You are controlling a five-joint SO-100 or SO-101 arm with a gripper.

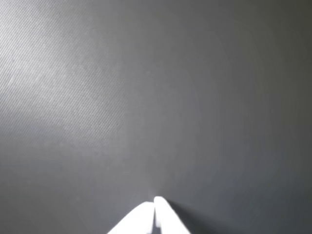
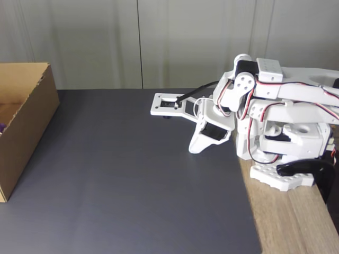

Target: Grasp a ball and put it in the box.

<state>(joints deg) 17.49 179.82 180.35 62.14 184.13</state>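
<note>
The brown cardboard box (image 2: 30,124) stands open-topped at the left edge of the fixed view, partly cut off. A tiny purple patch (image 2: 1,127) shows inside it at the frame's edge; I cannot tell whether that is the ball. My arm is folded back on the right. My white gripper (image 2: 195,149) points down at the dark mat, far from the box. In the wrist view the gripper (image 1: 155,202) enters from the bottom edge with its two white fingers pressed together, shut on nothing, and bare mat ahead of it.
A dark grey mat (image 2: 132,174) covers most of the table. A strip of bare wood (image 2: 291,227) runs along the right, where the arm's base (image 2: 286,180) is held by a black clamp (image 2: 310,172). A pale wall stands behind.
</note>
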